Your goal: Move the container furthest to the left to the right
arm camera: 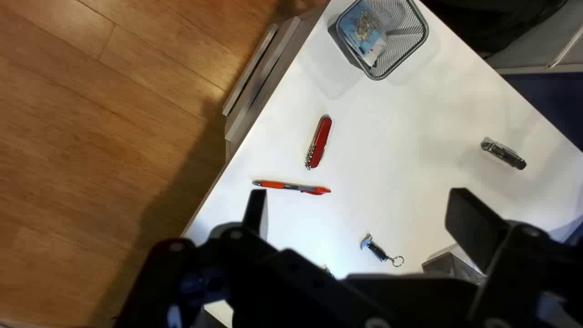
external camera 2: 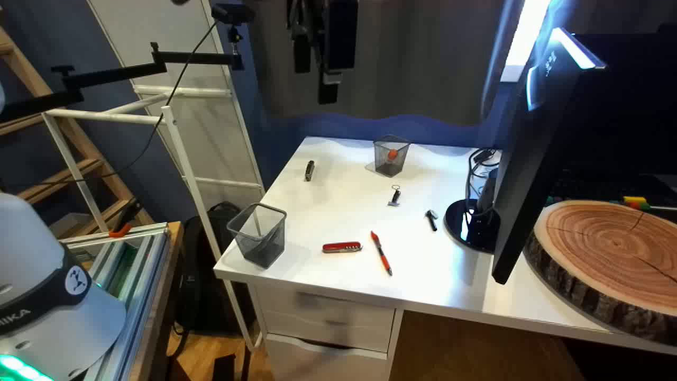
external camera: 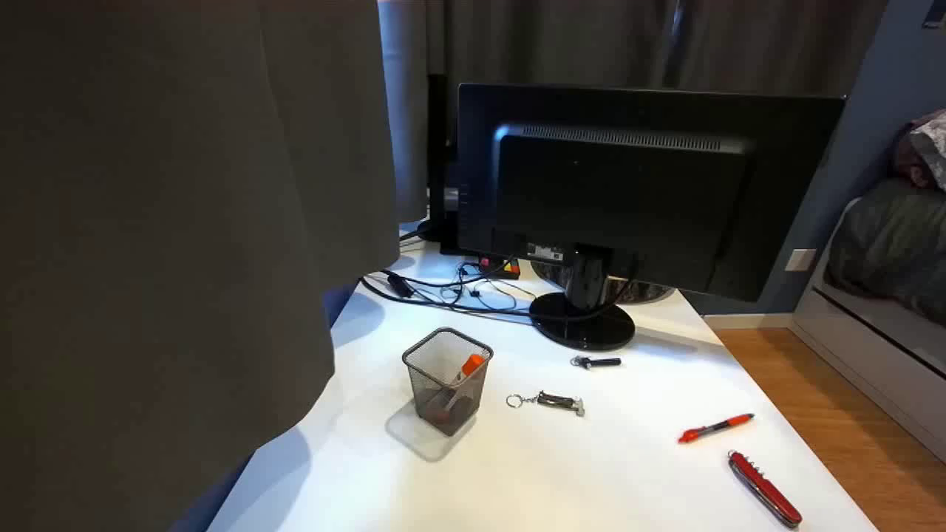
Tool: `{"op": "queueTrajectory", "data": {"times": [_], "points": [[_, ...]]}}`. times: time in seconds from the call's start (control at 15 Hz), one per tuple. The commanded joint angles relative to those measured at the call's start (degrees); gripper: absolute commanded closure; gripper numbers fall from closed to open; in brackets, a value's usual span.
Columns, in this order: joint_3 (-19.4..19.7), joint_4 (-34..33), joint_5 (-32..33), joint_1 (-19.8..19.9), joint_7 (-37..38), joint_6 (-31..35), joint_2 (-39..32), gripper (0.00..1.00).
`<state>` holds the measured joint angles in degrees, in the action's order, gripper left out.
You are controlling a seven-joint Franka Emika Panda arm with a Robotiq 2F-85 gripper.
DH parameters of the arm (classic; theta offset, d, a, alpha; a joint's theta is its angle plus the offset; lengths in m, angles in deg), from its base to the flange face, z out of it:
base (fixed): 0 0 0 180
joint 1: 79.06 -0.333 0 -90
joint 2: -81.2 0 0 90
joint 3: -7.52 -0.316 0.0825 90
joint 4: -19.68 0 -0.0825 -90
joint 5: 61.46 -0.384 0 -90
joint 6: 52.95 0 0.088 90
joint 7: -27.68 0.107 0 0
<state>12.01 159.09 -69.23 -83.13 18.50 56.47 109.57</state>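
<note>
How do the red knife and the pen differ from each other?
The knife is shorter and thicker; the pen is longer and slimmer. The knife's side looks mostly red; the pen's red is split by grey. In the wrist view, the knife runs steeply, the pen nearly level. Both lie apart on the desk.

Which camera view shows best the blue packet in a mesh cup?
The wrist view: it looks down into the mesh cup, so the blue packet shows clearly. An exterior view shows this cup whole; in neither exterior view can I make out the packet.
</note>
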Motion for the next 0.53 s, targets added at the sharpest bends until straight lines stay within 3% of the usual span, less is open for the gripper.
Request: {"op": "queueTrajectory", "data": {"times": [0.0, 0.2, 0.47], "points": [[-0.7, -0.1, -0.3, 0.8, -0.3, -0.2, -0.1, 0.0], [-0.7, -0.1, -0.3, 0.8, -0.3, -0.2, -0.1, 0.0], [-4.4, 3.1, 1.0, -3.0, -6.1, 2.5, -1.2, 0.0]]}}
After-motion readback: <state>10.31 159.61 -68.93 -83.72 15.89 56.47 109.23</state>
